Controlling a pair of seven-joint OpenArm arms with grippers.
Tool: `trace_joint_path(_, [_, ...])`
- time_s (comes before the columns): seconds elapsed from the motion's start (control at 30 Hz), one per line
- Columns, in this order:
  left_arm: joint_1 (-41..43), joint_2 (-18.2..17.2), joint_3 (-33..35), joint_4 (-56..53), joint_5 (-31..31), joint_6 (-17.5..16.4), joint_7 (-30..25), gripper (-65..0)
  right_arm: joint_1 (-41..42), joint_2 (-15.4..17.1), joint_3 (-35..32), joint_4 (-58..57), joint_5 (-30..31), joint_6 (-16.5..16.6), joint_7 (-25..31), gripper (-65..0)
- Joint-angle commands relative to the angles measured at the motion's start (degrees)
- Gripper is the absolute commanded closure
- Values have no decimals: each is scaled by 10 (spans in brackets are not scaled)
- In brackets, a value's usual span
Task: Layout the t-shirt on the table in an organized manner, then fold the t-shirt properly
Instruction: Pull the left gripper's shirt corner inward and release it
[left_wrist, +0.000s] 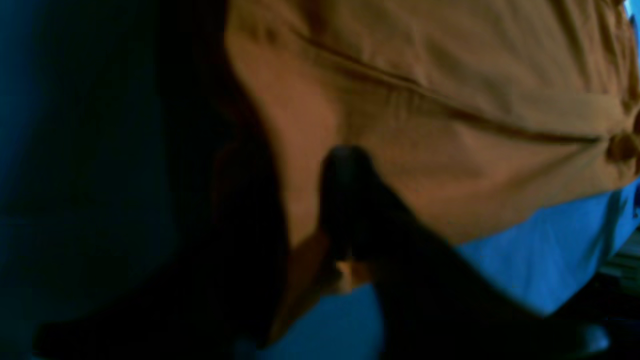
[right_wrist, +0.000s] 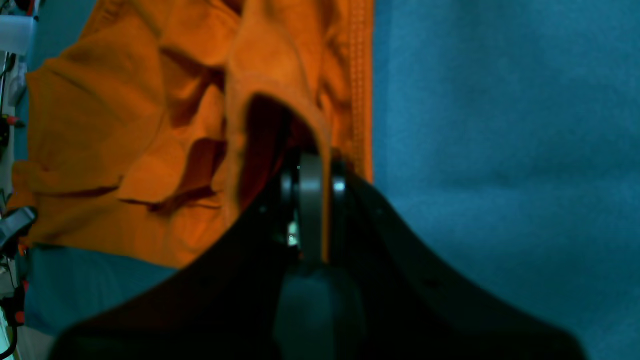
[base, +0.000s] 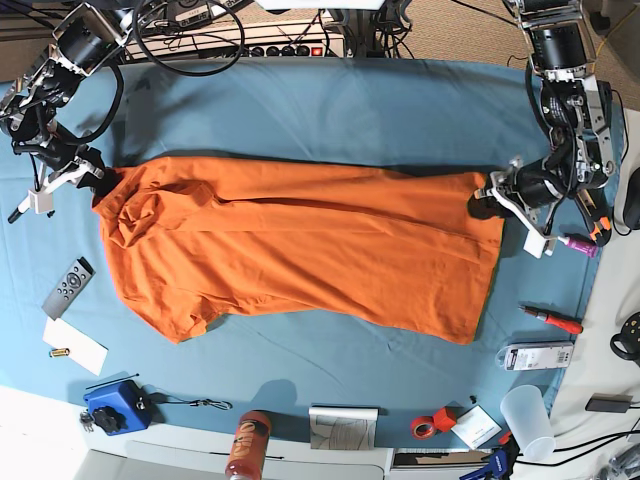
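The orange t-shirt (base: 300, 245) lies spread lengthwise across the blue table (base: 330, 110), with wrinkles bunched at its left end. My left gripper (base: 482, 203) sits at the shirt's upper right corner. In the left wrist view the left gripper (left_wrist: 295, 195) has closed with a fold of the t-shirt (left_wrist: 450, 100) between its dark fingers. My right gripper (base: 97, 181) holds the shirt's upper left corner. In the right wrist view the right gripper (right_wrist: 317, 167) is shut on a thin raised edge of the t-shirt (right_wrist: 125, 125) above the table (right_wrist: 500, 150).
A remote (base: 68, 286) and white paper (base: 74, 346) lie at the left. Along the front edge are a blue device (base: 113, 405), an orange bottle (base: 247, 445), a booklet (base: 343, 427), a tape roll (base: 430, 424) and a cup (base: 526, 415). A red screwdriver (base: 552, 319) lies at the right.
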Motion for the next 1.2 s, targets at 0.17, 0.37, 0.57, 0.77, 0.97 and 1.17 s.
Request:
trace_joint_path(0.17, [2, -4, 2, 7, 40, 6, 48, 0, 8, 21, 4, 9, 39, 1, 23, 0])
trace_joint_path(0.37, [9, -24, 1, 17, 46, 6, 56, 0, 8, 56, 4, 9, 33, 1, 36, 0])
trace_joint_path(0.57, [39, -40, 1, 38, 42, 6, 56, 0, 8, 70, 4, 9, 28, 1, 36, 0])
trace_joint_path(0.77, [83, -38, 0, 85, 43, 6, 56, 0, 1, 64, 4, 9, 39, 1, 10, 0])
trace_joint_path(0.97, [108, -37, 1, 102, 30, -7, 54, -23, -8, 64, 4, 9, 72, 1, -5, 0])
trace_joint_path(1.17, [116, -37, 1, 106, 30, -13, 57, -286, -8, 65, 4, 9, 100, 1, -5, -168])
